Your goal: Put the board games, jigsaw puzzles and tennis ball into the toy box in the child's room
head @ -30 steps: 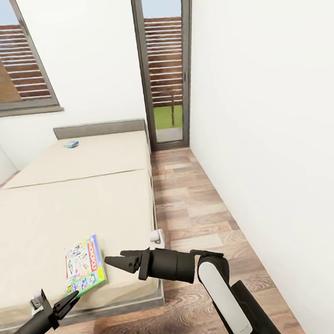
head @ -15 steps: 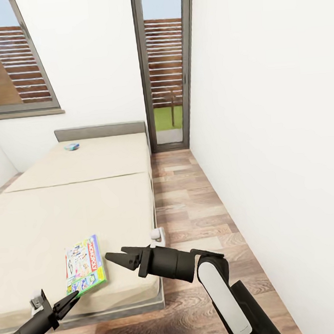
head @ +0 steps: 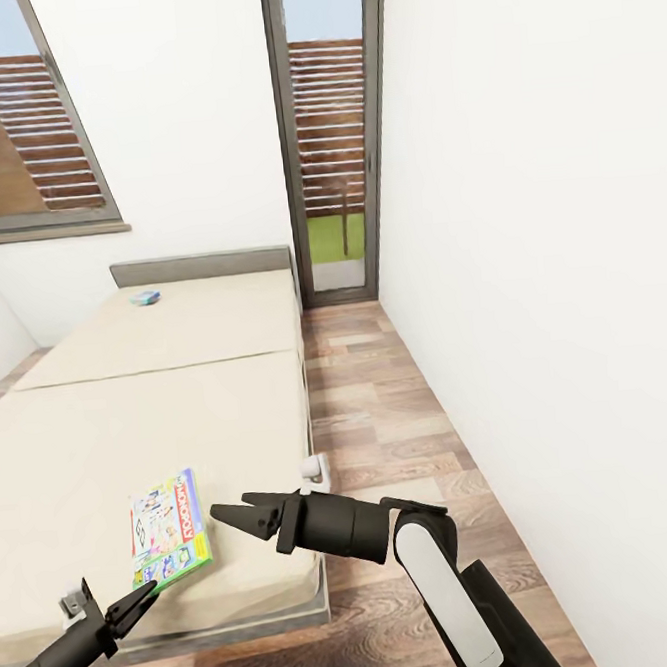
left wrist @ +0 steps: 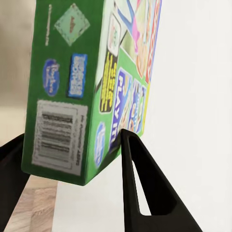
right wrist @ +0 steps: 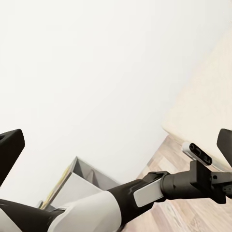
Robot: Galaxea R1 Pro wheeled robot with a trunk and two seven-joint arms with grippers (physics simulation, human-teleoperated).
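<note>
Walls [head: 528, 258] of plain white close in a narrow child's room, a glazed door [head: 334, 143] at the far end and a window [head: 16, 118] to its left looking onto wooden slats. Plank floor [head: 380, 410] runs along the right of the bed [head: 130, 430], whose beige two-part mattress reaches back to a grey headboard [head: 203, 265]. Right arm [head: 444, 586] reaches from the lower right across the bed's near corner, its gripper [head: 229, 515] hanging above the mattress edge just beside the white-and-green game [head: 168, 529]; its fingers are spread apart with nothing between them, as the right wrist view also shows at its edges. That wrist view takes in the left arm [right wrist: 145, 191] against the white wall, with a grey bin-like shape [right wrist: 79, 181] beneath it. Left gripper [head: 134, 602] comes in from the lower left and pinches the near corner of the game, which is held in the air above the front part of the mattress near its edge. From the left wrist view the black fingers [left wrist: 140, 183] sit either side of the box's [left wrist: 92, 87] green end, where a barcode label shows. Smaller blue game [head: 145, 297] lies far back on the mattress, near the headboard, well apart from both grippers
</note>
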